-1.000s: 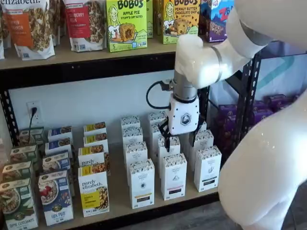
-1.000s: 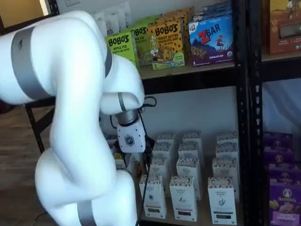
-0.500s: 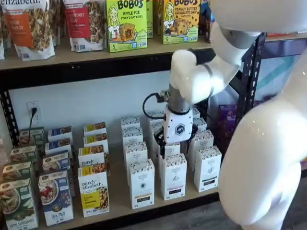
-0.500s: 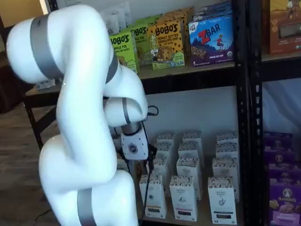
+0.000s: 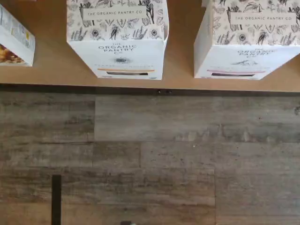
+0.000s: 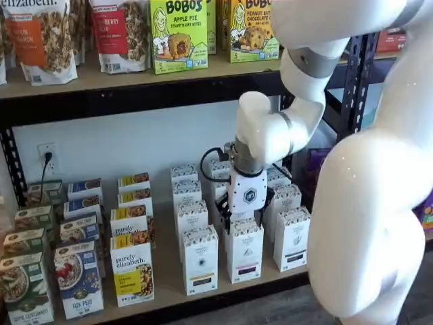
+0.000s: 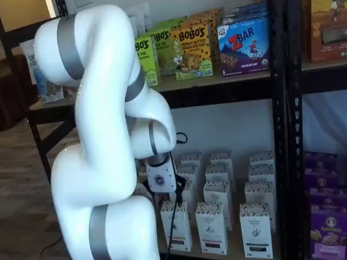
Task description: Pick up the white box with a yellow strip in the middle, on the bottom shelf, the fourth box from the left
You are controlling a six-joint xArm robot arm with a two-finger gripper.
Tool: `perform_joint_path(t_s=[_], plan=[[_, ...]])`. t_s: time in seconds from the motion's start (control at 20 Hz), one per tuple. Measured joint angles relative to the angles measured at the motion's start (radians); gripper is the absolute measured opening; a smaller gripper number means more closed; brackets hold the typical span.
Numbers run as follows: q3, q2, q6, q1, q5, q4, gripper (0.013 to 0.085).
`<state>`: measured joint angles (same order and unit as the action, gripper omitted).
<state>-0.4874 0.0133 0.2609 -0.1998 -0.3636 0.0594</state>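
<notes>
The white box (image 6: 200,261) with the yellow band stands at the front of the left column of white cartons on the bottom shelf (image 6: 169,274). The wrist view shows it from above (image 5: 123,51), at the shelf board's (image 5: 51,61) front edge, with a pink-banded carton (image 5: 243,51) beside it. In a shelf view it (image 7: 178,230) is partly behind the arm's cable. My gripper (image 6: 246,218) hangs over the floor in front of the white cartons. Its black fingers stand apart and hold nothing.
A black-banded carton (image 6: 292,240) stands further right. Yellow "purely elizabeth" boxes (image 6: 132,271) and cereal boxes (image 6: 78,279) stand left of the white box. More white cartons fill the rows behind. The upper shelf (image 6: 122,91) and a black upright (image 6: 355,88) are close overhead. Purple boxes (image 7: 328,227) are at right.
The gripper has come down and moved left, staying out in front of the shelf. The boxes have not moved.
</notes>
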Motion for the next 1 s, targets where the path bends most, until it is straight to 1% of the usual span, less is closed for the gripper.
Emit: perform_joint_path(t_s=[0.2,0.3,0.4,0.5,0.65,0.8,0.9,1.0], plan=[[-0.022,0.058,0.03,-0.006,0.038,0.026,0.085],[-0.031,0.088,0.023,-0.015,0.066,0.009,0.085],[-0.045,0.125,0.007,-0.028,0.099,-0.02,0.085],[-0.062,0.158,0.014,-0.034,0.12,-0.02,0.085],[-0.09,0.206,0.0,-0.042,0.146,-0.041,0.085],[-0.123,0.254,0.034,-0.041,0.157,-0.006,0.085],[-0.148,0.29,0.046,-0.041,0.171,0.006,0.085],[-0.18,0.332,0.087,-0.039,0.181,0.05,0.085]])
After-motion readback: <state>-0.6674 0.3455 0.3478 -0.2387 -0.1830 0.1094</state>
